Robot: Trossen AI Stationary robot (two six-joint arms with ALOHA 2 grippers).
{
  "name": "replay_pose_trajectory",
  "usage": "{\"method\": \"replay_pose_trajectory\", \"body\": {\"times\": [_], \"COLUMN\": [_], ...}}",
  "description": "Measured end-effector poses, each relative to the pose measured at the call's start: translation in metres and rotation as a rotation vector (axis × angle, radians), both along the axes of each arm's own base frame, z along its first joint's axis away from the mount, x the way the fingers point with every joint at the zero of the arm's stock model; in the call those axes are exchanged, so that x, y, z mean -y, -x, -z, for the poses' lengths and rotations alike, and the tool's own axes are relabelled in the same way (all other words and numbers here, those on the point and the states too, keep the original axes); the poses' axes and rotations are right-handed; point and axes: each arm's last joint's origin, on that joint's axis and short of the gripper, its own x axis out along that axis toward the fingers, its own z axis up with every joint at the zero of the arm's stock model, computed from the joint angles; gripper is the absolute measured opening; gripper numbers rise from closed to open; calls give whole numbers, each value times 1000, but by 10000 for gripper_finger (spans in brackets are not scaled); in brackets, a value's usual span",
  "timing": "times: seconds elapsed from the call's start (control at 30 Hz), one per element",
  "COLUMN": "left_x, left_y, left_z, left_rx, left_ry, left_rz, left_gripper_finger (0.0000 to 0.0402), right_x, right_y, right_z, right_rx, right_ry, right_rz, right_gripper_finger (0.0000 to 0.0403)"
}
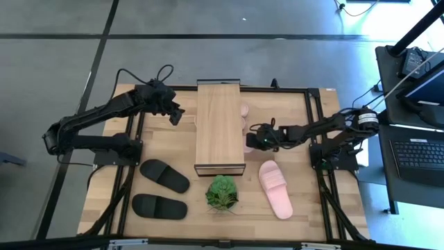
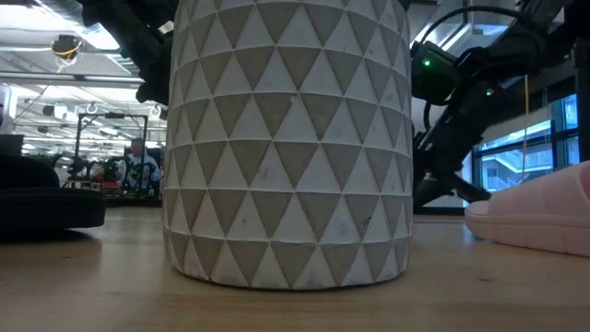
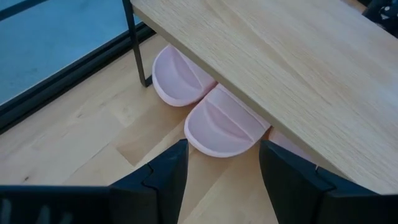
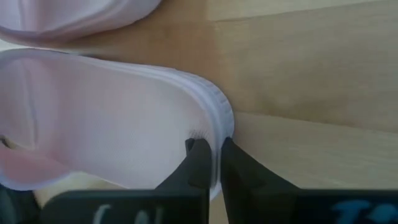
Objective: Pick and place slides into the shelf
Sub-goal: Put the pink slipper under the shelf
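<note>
The shelf (image 1: 218, 128) stands mid-table, long side running near to far. My left gripper (image 3: 221, 180) is open and hovers by the shelf's far left side. In its wrist view the rounded ends of two pale pink slides (image 3: 221, 124) lie under the plank (image 3: 280, 56). My right gripper (image 1: 251, 139) is at the shelf's right side, shut on a pink slide (image 4: 106, 124). Another pink slide (image 1: 244, 111) pokes out farther back. One pink slide (image 1: 275, 187) lies flat on the table near right. Two black slides (image 1: 164, 175) (image 1: 159, 206) lie flat near left. My right gripper pinches the pink slide's raised rim at its rounded end (image 4: 217, 134). One finger (image 4: 199, 162) is on the footbed side, the other (image 4: 239, 168) against the ribbed outer wall. It comes from the table's right. Whether the slide is lifted clear cannot be told.
A green plant in a white triangle-patterned pot (image 1: 222, 193) (image 2: 286, 138) stands just near of the shelf's near end, between the black slides and the loose pink slide. Dark frame rails border the table's left and right sides. Bare wood lies left of the shelf.
</note>
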Motion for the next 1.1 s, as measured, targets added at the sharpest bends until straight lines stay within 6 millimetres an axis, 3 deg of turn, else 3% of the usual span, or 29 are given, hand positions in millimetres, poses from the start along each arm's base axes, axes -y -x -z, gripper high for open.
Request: {"method": "replay_pose_trajectory", "body": {"times": [1.1], "left_x": [0], "left_y": [0], "left_z": [0], "left_rx": [5], "left_ry": [3], "left_rz": [-6], "left_gripper_finger": [187], "right_x": [10], "right_y": [-11], "right_z": [-6], "right_rx": [130], "right_ry": [106], "right_rz": [2], "right_gripper_finger": [17]}}
